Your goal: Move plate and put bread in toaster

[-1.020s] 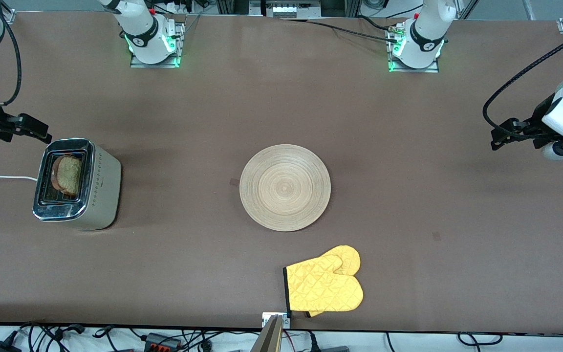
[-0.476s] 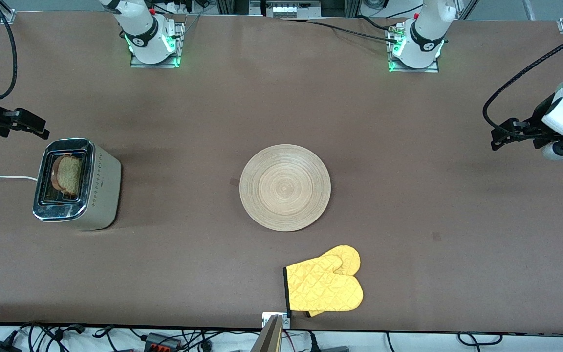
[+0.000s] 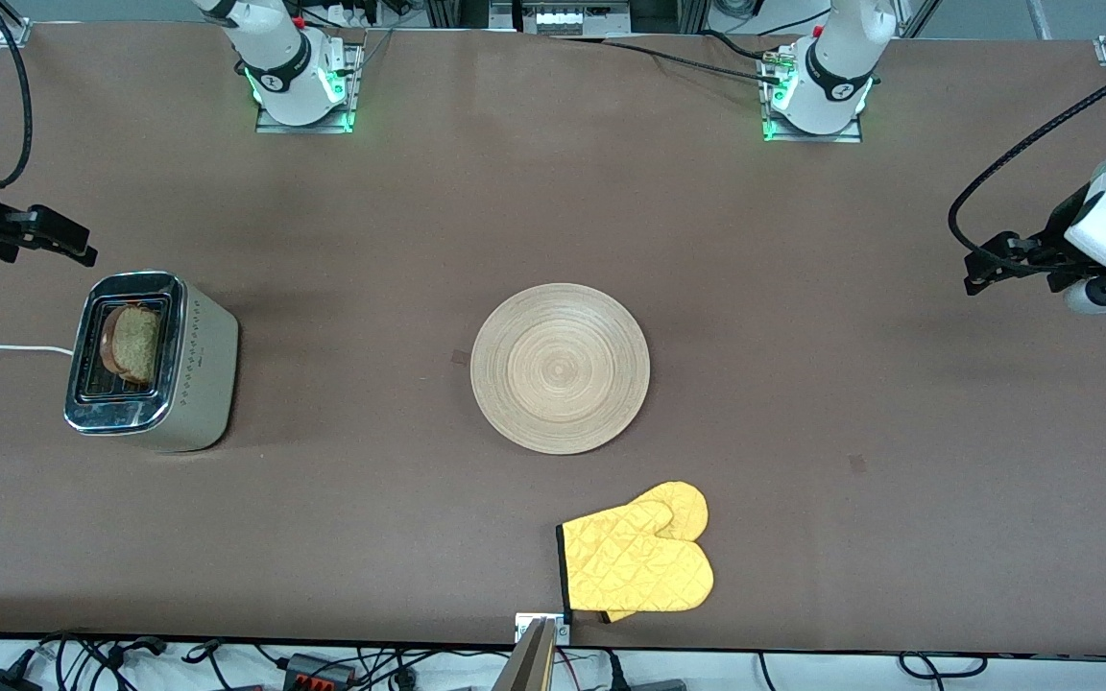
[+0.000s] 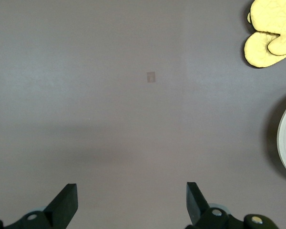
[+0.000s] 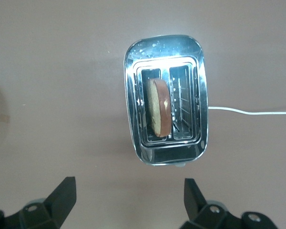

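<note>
resting in 1 slot of the boxy chrome toaster, crusty bread; round ring-grained plate bare; both grippers' fingers wide.

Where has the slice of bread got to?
The bread stands in one slot of the toaster, at the right arm's end of the table, well away from the plate.

A yellow quilted oven mitt lies flat on the brown table, near the front camera's edge.
</note>
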Robot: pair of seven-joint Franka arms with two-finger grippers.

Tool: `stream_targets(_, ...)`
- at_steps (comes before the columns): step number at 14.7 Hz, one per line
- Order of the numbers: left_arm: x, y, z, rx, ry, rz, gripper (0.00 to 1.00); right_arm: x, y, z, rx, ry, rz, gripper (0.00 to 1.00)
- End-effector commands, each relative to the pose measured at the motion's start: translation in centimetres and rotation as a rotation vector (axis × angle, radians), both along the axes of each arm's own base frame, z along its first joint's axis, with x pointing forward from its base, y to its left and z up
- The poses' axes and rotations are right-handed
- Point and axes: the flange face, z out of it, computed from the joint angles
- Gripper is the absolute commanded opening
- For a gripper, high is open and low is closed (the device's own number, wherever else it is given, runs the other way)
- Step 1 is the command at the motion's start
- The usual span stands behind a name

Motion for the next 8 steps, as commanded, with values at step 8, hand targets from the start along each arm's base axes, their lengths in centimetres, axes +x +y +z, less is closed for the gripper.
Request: stream_targets(8, 0.04, 0.09, 0.12, 0.02, -0.008, -0.002, 1.0, -0.58, 0.17, 0.52, -0.005, 0.002, 0.007, 1.0)
